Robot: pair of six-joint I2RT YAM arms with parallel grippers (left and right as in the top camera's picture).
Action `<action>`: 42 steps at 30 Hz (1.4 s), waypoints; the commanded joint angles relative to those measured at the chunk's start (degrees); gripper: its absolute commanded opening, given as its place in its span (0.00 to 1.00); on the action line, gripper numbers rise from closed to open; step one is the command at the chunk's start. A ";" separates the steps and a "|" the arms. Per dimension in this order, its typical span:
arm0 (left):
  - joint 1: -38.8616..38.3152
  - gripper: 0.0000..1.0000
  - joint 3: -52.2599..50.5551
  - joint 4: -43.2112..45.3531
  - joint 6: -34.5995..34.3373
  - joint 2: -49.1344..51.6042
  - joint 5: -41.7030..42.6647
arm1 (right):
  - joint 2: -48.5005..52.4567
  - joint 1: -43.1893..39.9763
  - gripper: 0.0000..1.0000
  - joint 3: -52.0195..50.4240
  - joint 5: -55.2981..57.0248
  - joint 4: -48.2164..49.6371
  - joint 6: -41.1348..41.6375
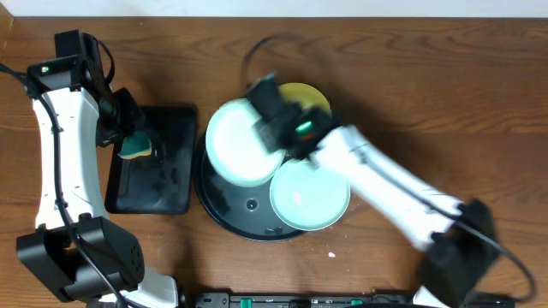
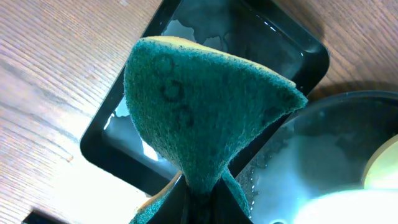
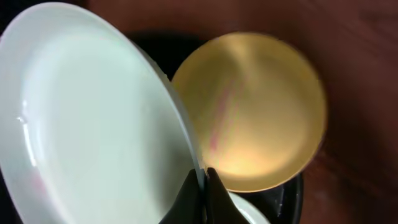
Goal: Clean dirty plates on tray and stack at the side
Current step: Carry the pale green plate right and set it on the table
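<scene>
A large round black tray [image 1: 224,210] sits mid-table. My right gripper [image 1: 272,128] is shut on the rim of a pale mint-blue plate [image 1: 240,145] and holds it tilted above the tray's left part; in the right wrist view the plate [image 3: 93,124] fills the left and the jaws [image 3: 204,180] pinch its edge. A pale yellow plate [image 1: 310,96] [image 3: 261,112] with a faint reddish smear lies on the tray's far side. A second mint-blue plate [image 1: 310,195] lies on the tray's near right. My left gripper [image 1: 128,137] is shut on a teal sponge [image 2: 199,99] over the rectangular tray.
A rectangular black tray [image 1: 167,162] [image 2: 292,50] with water in it stands left of the round tray. A small white speck [image 1: 332,253] lies on the wood near the front. The left arm's base stands at the front left.
</scene>
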 commanded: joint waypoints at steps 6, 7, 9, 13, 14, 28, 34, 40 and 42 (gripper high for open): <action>0.07 0.07 -0.35 -0.87 -0.46 -0.39 -0.72 | -12.46 -24.26 0.01 0.35 -25.24 -7.13 -1.79; 0.07 0.07 -0.35 -0.87 -0.46 -0.39 -0.72 | -12.79 -26.82 0.01 0.33 -25.64 -8.48 -2.60; 0.07 0.08 -0.35 -0.87 -0.46 -0.39 -0.72 | -12.90 -33.92 0.01 0.22 -25.81 -12.48 -5.35; 0.07 0.08 -0.35 -0.85 -0.46 -0.39 -0.72 | -12.70 -42.60 0.01 -2.62 -25.81 -15.23 -11.15; 0.07 0.07 -0.35 -0.85 -0.48 -0.39 -0.70 | -12.70 -44.09 0.01 -3.85 -25.81 -15.10 -12.26; 0.07 0.07 -0.35 -0.87 -0.46 -0.39 -0.70 | -12.41 -54.97 0.01 -37.40 -25.68 15.19 -19.98; 0.07 0.07 -0.35 -0.90 -0.46 -0.39 -0.70 | -10.23 -56.78 0.01 -43.06 -25.35 22.71 -20.55; 0.00 0.07 -0.35 -0.94 0.20 -0.39 -0.68 | -8.37 -57.11 0.33 -41.97 -27.10 21.29 -16.92; -0.09 0.07 -0.35 -0.92 0.44 -0.39 -0.70 | -9.14 -56.98 0.42 -38.93 -29.40 17.03 -15.93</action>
